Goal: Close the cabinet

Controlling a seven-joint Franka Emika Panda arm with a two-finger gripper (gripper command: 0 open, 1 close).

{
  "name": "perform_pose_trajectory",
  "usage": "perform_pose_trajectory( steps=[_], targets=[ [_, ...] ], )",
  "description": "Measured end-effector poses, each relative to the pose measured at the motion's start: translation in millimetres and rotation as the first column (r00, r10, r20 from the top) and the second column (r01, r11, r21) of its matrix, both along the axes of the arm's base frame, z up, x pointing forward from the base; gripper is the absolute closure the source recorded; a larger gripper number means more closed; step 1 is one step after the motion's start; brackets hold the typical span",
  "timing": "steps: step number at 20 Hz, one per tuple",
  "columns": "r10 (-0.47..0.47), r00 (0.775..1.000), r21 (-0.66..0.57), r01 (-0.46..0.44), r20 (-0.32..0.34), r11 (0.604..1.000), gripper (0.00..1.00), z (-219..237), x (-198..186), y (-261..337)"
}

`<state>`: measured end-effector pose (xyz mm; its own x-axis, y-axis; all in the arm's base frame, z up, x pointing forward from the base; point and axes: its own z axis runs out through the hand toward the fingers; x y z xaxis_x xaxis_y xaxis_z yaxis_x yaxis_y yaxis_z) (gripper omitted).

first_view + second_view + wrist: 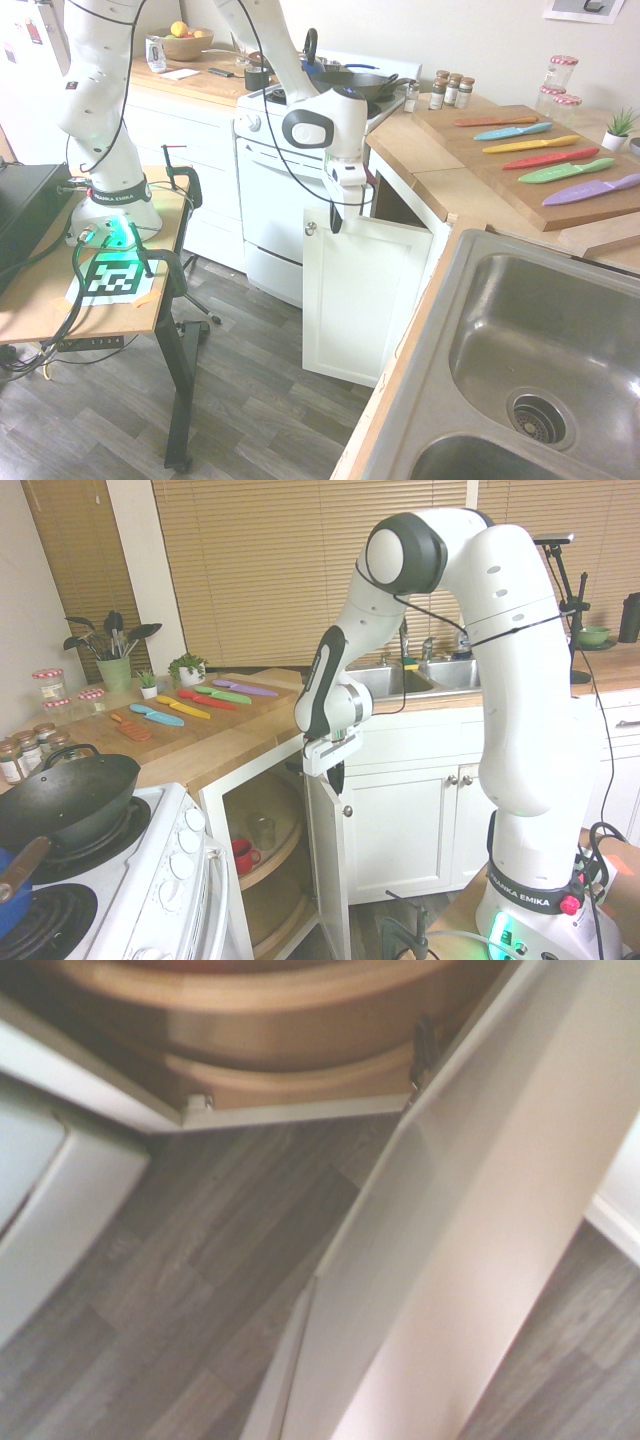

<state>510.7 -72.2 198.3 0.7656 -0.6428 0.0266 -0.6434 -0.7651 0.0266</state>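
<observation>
Cabinet (212,825), white, wooden-topped, stands at the lower centre-left in the second exterior view, its tall recessed-panel white door (365,300) swung open at the middle of the first exterior view. The door's long axis runs vertically; its panelled outer face is turned toward the first exterior camera, with a small round silver knob (310,229) near the upper left corner.

Only the second exterior view shows the red mug (244,856) and clear glass (262,832) inside, on a curved wooden shelf (270,865). The wrist view shows a metal hinge (422,1060) by the door and grey wood-look floor (220,1260) below, while the first exterior view adds the steel sink basin (560,330) at lower right.

The white hand with dark fingertips (335,226) is closed, pointing down beside the door's upper free corner, on the outer-face side. It grasps nothing visible; whether it touches the door, I cannot tell.
</observation>
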Motion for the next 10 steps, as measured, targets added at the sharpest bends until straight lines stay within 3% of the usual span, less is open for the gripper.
perform_pose_trajectory(
  steps=[6, 10],
  targets=[
    [0.030, 1.000, -0.037, -0.030, -0.007, 0.999, 1.00, 12, 6, 47],
    [0.037, 0.998, -0.028, -0.038, -0.043, 0.999, 1.00, 23, 39, 73]
  ],
)
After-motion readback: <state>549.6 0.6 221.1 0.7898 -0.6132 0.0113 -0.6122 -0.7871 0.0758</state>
